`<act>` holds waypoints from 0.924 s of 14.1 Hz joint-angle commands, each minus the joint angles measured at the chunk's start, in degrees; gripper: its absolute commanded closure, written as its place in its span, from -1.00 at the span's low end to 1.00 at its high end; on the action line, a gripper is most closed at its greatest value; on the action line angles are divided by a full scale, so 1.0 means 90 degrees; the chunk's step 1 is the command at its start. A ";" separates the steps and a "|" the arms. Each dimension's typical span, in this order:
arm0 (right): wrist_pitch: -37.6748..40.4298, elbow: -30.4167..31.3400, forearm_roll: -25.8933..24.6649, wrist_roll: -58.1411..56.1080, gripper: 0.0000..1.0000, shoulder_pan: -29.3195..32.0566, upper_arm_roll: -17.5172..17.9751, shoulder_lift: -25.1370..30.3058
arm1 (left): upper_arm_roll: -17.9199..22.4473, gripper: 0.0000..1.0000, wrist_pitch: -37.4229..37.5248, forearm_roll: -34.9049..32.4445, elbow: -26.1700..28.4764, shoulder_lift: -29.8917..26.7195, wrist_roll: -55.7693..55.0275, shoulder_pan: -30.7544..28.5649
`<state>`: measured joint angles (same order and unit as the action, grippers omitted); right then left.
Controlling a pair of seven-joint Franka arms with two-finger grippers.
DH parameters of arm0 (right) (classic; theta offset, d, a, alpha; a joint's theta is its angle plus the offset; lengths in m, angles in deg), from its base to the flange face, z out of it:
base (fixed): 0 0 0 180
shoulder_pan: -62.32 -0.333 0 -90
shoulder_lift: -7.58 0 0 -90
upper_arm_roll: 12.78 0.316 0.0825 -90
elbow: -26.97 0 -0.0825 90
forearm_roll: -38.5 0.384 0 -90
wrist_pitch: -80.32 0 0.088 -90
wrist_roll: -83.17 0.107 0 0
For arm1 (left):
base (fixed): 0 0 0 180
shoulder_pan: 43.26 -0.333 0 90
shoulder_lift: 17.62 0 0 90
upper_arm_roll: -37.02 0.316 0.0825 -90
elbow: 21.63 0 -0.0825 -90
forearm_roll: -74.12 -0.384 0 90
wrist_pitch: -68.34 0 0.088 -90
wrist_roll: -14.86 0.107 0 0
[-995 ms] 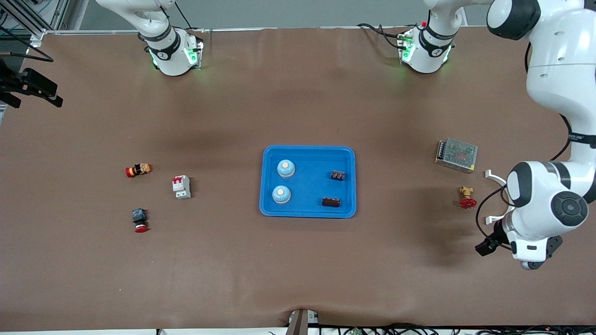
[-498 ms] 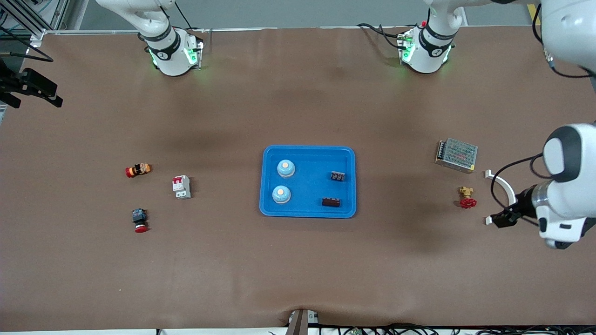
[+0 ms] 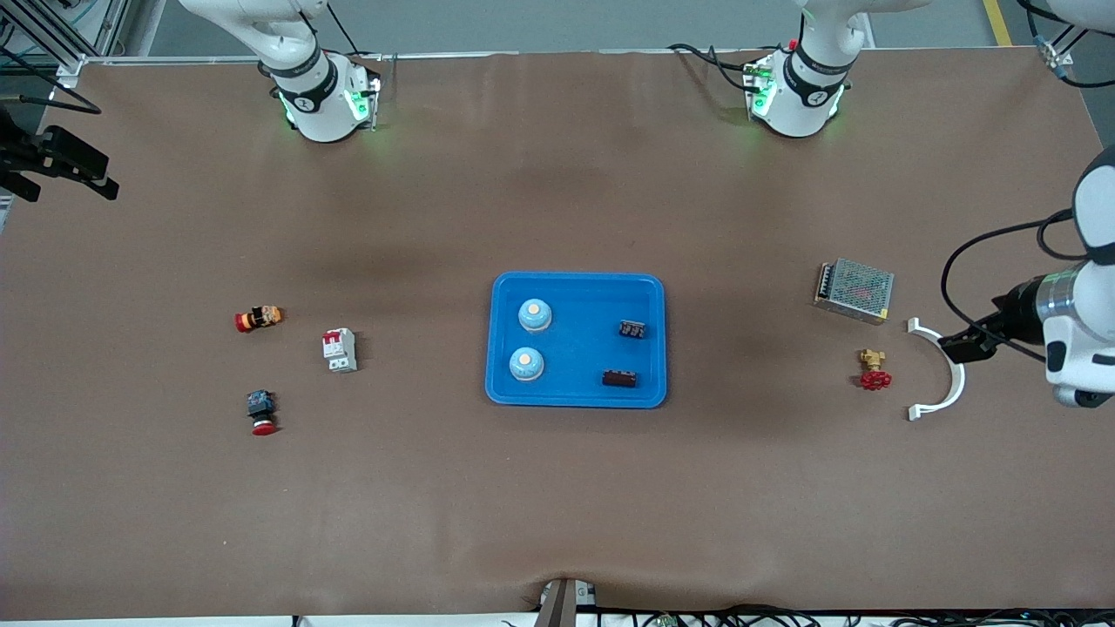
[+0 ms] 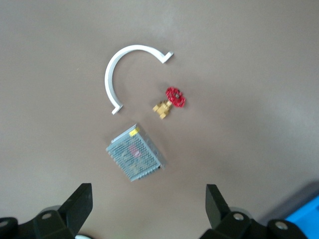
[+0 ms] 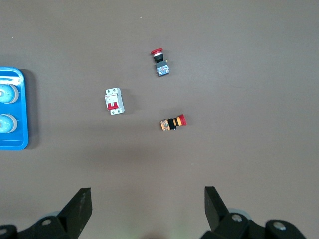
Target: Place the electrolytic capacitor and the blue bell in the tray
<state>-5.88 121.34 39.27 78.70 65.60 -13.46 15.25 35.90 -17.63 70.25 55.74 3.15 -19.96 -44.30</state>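
Observation:
The bright blue tray [image 3: 575, 279] lies mid-table. In it sit two pale blue bells [image 3: 535, 314] [image 3: 526, 363] and two small dark components [image 3: 632, 329] [image 3: 619, 378], which look like the capacitors. My left gripper [image 4: 148, 195] is open and empty, high over the table near the metal power supply [image 4: 135, 159]; its arm [image 3: 1076, 340] shows at the left arm's end of the table. My right gripper [image 5: 147, 199] is open and empty, high over the right arm's end. The right wrist view shows the tray's edge [image 5: 22, 109] and both bells [image 5: 7, 93].
A power supply [image 3: 854, 290], a red-handled valve [image 3: 873, 370] and a white arc-shaped clip [image 3: 949, 370] lie toward the left arm's end. A white breaker [image 3: 339, 350] and two red push buttons [image 3: 258, 319] [image 3: 261, 412] lie toward the right arm's end.
My left arm has swung outward toward its end of the table and away from the front camera, uncovering the white clip. The tray and its contents have not moved.

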 commanded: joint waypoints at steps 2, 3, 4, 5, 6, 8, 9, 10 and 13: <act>-0.0002 0.0217 0.0032 0.0018 -1.00 0.0026 0.0057 0.0349 | -0.0246 -1.00 0.0450 0.0117 0.0231 -0.0627 0.0293 0.0007; -0.0012 0.0208 0.0032 0.0018 -1.00 0.0026 0.0057 0.0407 | -0.0217 -1.00 0.0577 0.0127 0.0231 -0.0803 0.0536 0.0027; -0.0050 0.0208 0.0032 0.0018 -1.00 0.0026 0.0057 0.0466 | -0.0207 -1.00 0.0752 0.0214 0.0221 -0.1007 0.0780 0.0017; -0.0109 0.0217 0.0032 0.0028 -1.00 0.0026 0.0057 0.0505 | -0.0178 -1.00 0.0879 0.0360 0.0212 -0.1261 0.1053 0.0027; -0.0167 0.0218 0.0032 0.0048 -1.00 0.0046 0.0047 0.0534 | -0.0159 -1.00 0.0900 0.0381 0.0202 -0.1466 0.1269 0.0104; -0.0246 0.0363 0.0032 0.0048 -1.00 0.0046 0.0037 0.0631 | -0.0158 -1.00 0.0920 0.0371 0.0202 -0.1702 0.1320 0.0280; -0.0449 0.0577 0.0032 0.0048 -1.00 0.0055 0.0037 0.0796 | -0.0158 -1.00 0.0929 0.0362 0.0202 -0.1761 0.1339 0.0368; -0.0625 0.0850 0.0032 0.0048 -1.00 0.0065 0.0037 0.1001 | -0.0158 -1.00 0.0939 0.0362 0.0231 -0.1868 0.1446 0.0417; -0.0705 0.0911 0.0032 0.0057 -1.00 0.0036 0.0047 0.1023 | -0.0159 -1.00 0.1095 0.0381 0.0241 -0.2015 0.2906 0.0428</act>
<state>-11.05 127.35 39.27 78.75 65.61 -13.36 22.34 33.82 -8.22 72.75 56.49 -13.44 -1.35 -40.44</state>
